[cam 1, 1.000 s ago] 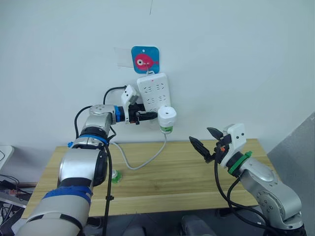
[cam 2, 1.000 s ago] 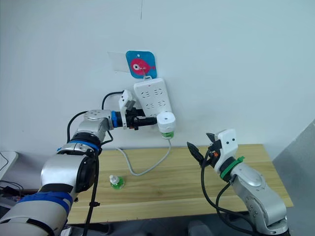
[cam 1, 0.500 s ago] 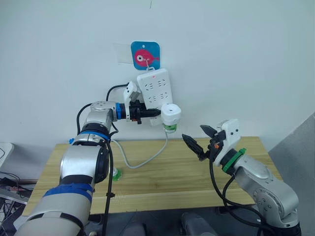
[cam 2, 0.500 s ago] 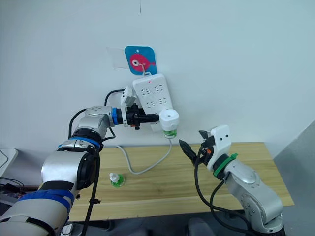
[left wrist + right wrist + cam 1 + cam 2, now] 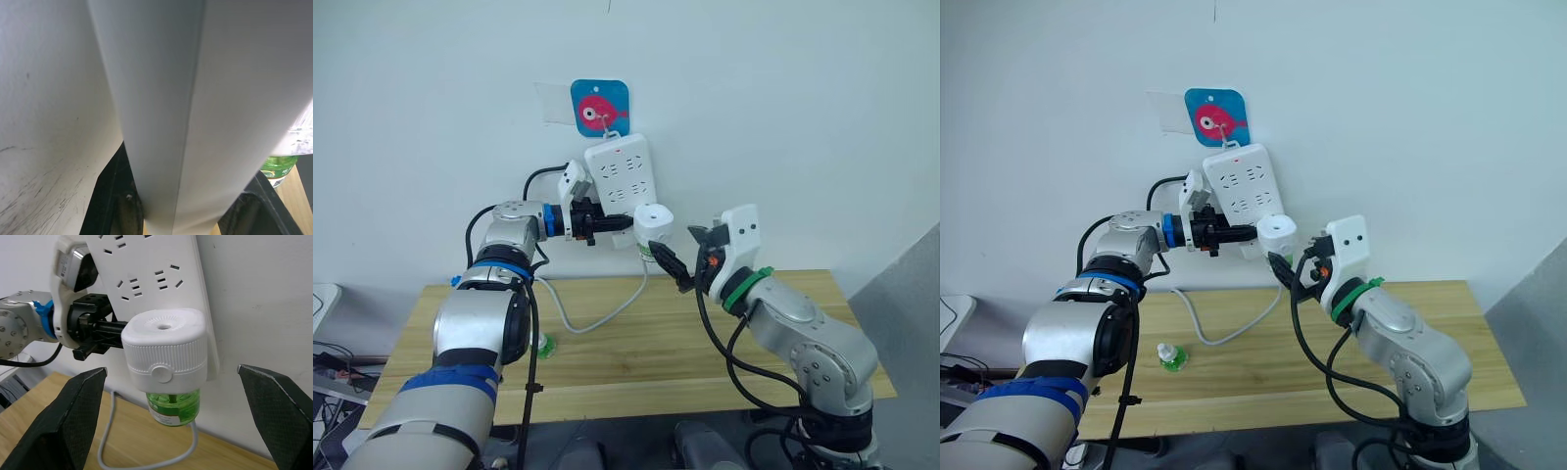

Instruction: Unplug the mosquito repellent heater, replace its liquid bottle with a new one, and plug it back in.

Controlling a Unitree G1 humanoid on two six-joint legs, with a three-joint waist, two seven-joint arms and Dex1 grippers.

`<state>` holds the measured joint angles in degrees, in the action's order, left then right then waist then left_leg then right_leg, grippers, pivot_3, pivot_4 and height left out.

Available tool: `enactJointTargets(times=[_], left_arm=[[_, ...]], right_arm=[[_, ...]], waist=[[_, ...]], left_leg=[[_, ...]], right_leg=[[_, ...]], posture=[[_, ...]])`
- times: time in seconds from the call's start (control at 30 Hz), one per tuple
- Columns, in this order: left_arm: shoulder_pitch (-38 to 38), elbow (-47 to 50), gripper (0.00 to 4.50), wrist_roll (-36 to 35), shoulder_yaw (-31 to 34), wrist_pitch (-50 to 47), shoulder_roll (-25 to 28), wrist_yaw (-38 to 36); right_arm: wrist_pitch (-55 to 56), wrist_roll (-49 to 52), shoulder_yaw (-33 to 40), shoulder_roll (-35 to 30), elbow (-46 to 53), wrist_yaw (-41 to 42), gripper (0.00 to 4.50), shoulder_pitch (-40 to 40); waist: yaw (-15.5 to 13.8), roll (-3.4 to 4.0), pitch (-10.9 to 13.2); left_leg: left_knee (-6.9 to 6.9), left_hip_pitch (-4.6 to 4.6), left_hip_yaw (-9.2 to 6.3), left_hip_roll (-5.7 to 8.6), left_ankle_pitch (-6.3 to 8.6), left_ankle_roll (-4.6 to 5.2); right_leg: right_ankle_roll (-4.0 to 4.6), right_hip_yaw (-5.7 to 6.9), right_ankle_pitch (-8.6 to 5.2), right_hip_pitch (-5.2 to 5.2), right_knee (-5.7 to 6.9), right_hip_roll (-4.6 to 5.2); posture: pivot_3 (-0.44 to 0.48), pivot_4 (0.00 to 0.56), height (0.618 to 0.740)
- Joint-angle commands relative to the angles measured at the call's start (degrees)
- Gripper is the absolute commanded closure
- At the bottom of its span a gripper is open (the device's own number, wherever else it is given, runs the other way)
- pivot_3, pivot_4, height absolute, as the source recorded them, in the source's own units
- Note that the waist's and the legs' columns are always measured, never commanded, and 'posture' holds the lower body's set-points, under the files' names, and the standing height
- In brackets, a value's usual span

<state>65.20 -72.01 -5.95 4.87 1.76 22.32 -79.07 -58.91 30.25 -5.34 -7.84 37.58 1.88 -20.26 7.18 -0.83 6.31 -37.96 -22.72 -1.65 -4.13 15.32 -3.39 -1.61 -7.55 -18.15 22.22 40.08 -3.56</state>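
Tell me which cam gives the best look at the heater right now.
Right wrist view. The mosquito repellent heater sits centred and close, framed by the open right gripper, with its top hole, front button and green bottle all plain. Both eye views show it small, against the power strip. The left wrist view shows only part of the heater, at the right edge.

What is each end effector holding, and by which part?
The left end effector clamps the long white plastic power strip by its lower side edge. The right end effector is open around the small white rounded mosquito repellent heater, holding nothing.
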Motion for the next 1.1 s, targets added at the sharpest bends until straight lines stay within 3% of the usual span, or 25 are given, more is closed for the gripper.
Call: enactJointTargets(times=[0.03,0.67,0.87,1.1], left_arm=[[0.1,0.9,3.16,0.4,-0.3,-0.1,-0.6,0.2],[-0.5,0.9,3.16,0.4,-0.1,1.0,0.0,0.8],[-0.7,0.9,3.16,0.4,-0.1,1.2,0.0,0.8],[-0.5,0.6,3.16,0.4,0.3,2.3,-0.2,2.5]], right_arm=[[1.0,-1.6,-1.8,0.8,-0.8,-0.3,0.0,-2.4],[7.7,-9.6,-5.9,3.4,-12.5,2.7,0.0,-9.9],[8.1,-10.5,-6.1,3.6,-11.8,3.5,1.53,-9.5],[5.1,-10.2,-4.9,2.2,-7.3,4.2,1.53,-8.2]], waist=[[0.1,0.09,0.1],[0.3,0.24,0.4],[0.5,0.24,0.4],[0.4,0.24,0.4]], left_leg=[[0.0,-0.02,-0.04,0.0,0.0,0.0],[0.0,-0.21,-0.57,0.04,-0.04,0.01],[0.0,-0.21,-0.6,0.05,-0.04,0.02],[0.02,-0.27,-0.69,0.13,-0.04,0.02]], right_leg=[[0.0,0.04,0.0,0.0,0.0,0.0],[0.0,0.51,-0.02,-0.02,0.0,0.04],[-0.01,0.54,-0.02,-0.02,0.0,0.04],[0.01,0.64,-0.04,-0.02,-0.01,0.16]], posture=[[-0.157,0.15,0.74],[-0.124,0.136,0.74],[-0.119,0.13,0.74],[-0.126,0.126,0.74]])
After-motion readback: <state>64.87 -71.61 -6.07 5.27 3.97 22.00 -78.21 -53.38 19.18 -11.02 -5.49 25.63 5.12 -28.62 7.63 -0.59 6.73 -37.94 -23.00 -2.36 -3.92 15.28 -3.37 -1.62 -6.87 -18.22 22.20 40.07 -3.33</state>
